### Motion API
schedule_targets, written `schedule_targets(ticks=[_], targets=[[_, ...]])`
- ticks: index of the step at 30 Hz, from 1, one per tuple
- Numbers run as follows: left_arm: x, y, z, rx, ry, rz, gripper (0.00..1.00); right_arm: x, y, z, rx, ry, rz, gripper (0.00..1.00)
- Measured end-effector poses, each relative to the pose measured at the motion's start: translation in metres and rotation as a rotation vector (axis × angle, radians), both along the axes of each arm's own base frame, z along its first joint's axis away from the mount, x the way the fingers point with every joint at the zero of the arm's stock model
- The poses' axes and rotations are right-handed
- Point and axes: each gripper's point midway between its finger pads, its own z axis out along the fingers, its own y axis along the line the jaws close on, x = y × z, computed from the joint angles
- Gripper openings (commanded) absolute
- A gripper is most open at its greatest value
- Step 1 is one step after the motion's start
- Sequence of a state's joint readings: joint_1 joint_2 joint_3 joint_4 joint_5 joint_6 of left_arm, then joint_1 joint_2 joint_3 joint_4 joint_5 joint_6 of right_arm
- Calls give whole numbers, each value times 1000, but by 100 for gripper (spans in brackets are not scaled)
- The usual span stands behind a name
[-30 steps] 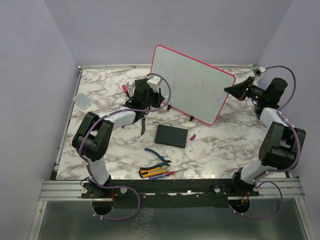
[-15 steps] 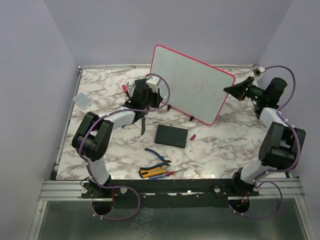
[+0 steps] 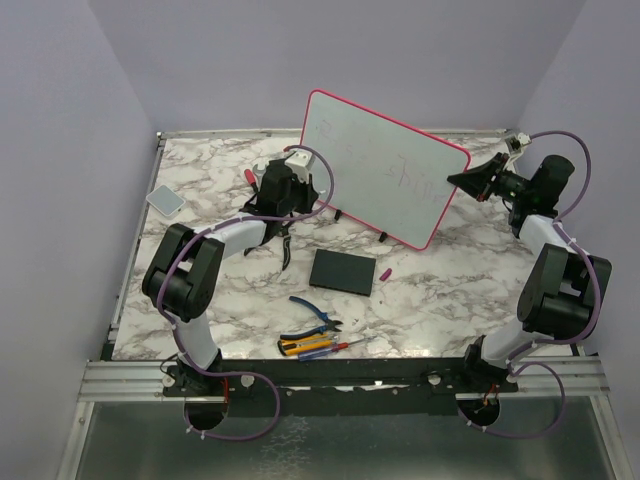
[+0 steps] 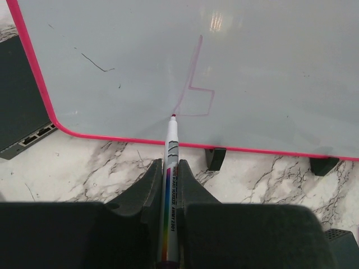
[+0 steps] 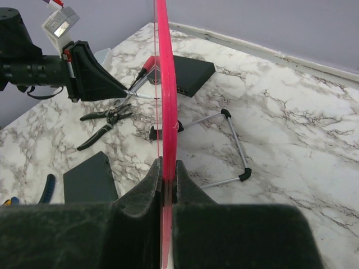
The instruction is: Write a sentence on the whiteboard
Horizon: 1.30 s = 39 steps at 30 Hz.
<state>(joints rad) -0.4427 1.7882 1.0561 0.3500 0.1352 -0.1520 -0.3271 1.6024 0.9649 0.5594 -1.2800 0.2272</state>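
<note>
"Left wrist camera: what do you log?"
"My left jaws pinch a marker [image 4: 170, 147] tight, its barrel sticking out ahead of them. The tip meets the whiteboard [image 4: 258, 61], which stands straight ahead of the jaws, just above its lower pink frame. Faint pink strokes of the sentence [image 4: 193, 92] rise from the tip."
"And the right side?"
"My right jaws are closed narrow on the whiteboard's pink edge, which runs up between them, with the board seen edge-on. Its wire stand [image 5: 230, 137] sits on the table [image 5: 291, 112] ahead, right of the jaws."
</note>
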Motion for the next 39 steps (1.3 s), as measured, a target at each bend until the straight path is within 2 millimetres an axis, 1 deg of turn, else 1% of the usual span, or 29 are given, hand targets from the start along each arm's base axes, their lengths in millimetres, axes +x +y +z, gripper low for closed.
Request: schedule_targets(ticks=[20, 26, 29, 35, 39], targets=[[1, 2, 0, -1, 0, 7, 0, 0, 0, 0, 0, 2, 0, 1], [-1, 4, 0, 0, 1, 8, 0, 0, 0, 0, -1, 1, 0, 1], [-3, 5, 6, -2, -8, 11, 0, 0, 0, 0, -3, -1, 1, 1], [-9, 10, 27, 21, -52, 21, 0, 0, 0, 0, -3, -2, 1, 1], [-16, 5, 37, 33, -76, 3, 0, 0, 0, 0, -4, -1, 1, 1]])
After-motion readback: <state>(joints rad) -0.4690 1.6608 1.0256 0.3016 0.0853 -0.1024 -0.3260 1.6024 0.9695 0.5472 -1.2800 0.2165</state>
